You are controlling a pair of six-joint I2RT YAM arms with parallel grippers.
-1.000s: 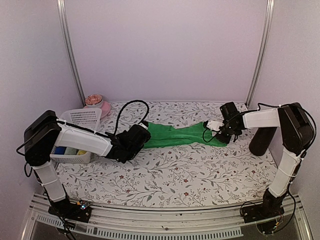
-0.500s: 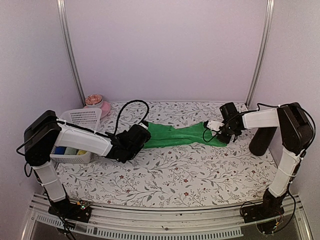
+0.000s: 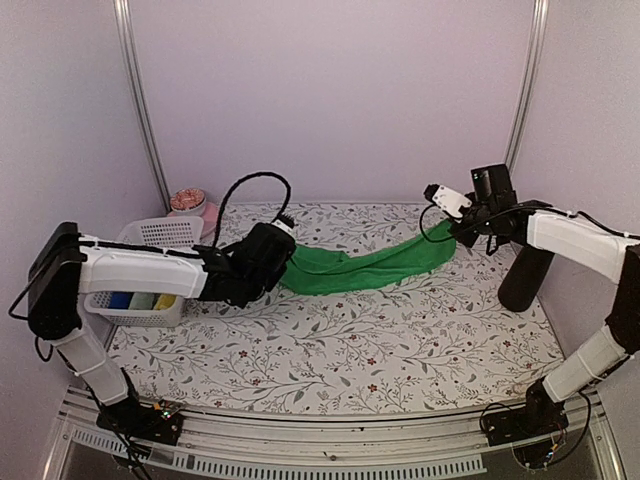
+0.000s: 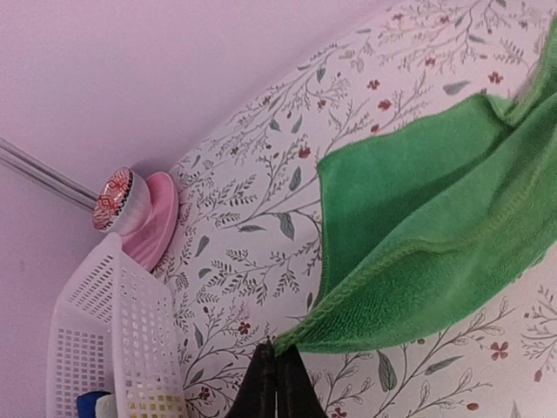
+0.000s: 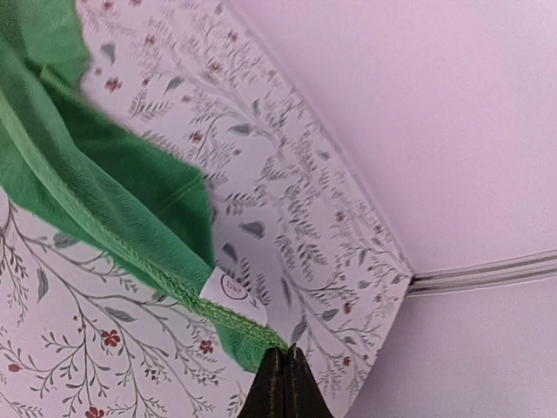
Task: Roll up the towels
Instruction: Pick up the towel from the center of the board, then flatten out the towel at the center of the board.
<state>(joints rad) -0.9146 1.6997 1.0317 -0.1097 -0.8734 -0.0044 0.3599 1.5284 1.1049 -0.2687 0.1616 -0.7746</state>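
Pale lilac walls (image 3: 330, 100) are closing in three sides, slim metal poles (image 3: 143, 110) are rising in the back corners, and a tabletop (image 3: 400, 340) printed with grey sprigs and small red flowers is spreading below, a ribbed metal rail (image 3: 330, 450) edging its near side

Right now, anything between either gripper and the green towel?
Nothing visible. The towel hangs stretched between both: left gripper shut on one corner, right gripper shut on the opposite end.
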